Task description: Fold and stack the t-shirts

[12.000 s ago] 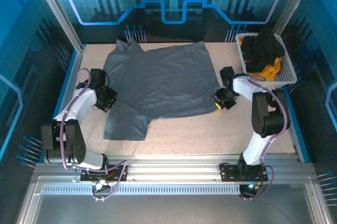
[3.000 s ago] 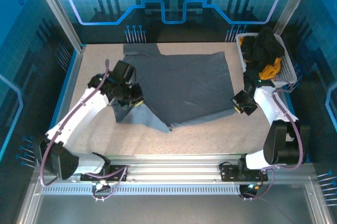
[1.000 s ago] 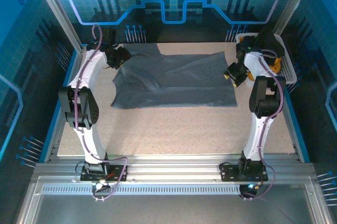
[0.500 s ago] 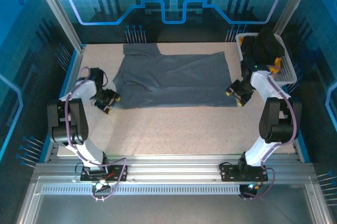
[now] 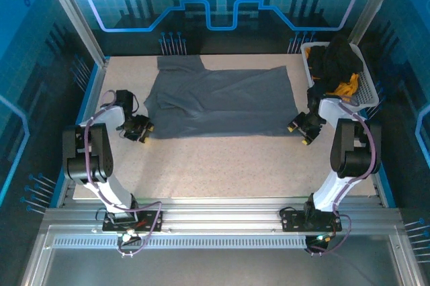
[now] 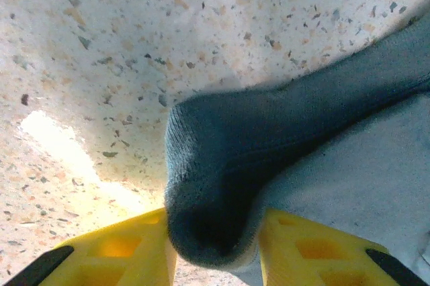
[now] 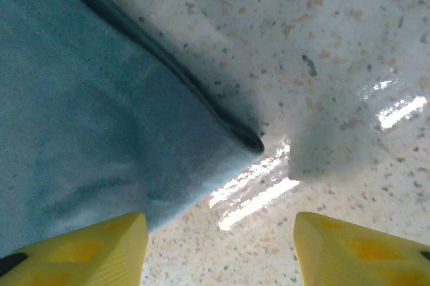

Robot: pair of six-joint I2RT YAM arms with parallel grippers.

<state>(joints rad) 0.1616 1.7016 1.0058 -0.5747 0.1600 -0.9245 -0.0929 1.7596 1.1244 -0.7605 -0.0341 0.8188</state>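
The slate-grey t-shirt point(image 5: 222, 101) lies folded flat across the back middle of the table. My left gripper point(image 5: 142, 129) is at its front left corner. In the left wrist view a bunched grey corner point(image 6: 222, 165) fills the gap of the left gripper point(image 6: 213, 231), touching both yellow fingers. My right gripper point(image 5: 300, 129) sits at the front right corner. It stands open point(image 7: 218, 227), with the shirt's corner point(image 7: 168, 145) flat on the table just ahead of its fingers. A black t-shirt point(image 5: 336, 58) and an orange-yellow one point(image 5: 347, 88) lie heaped in the basket.
The white slatted basket point(image 5: 367, 92) stands at the back right corner, close behind the right arm. Speckled tabletop point(image 5: 222, 165) stretches from the shirt to the near edge. Blue walls and metal frame posts point(image 5: 72, 21) enclose the table.
Both arms came from the shirt's sides down to its front corners. The left gripper then closed onto the front left corner.
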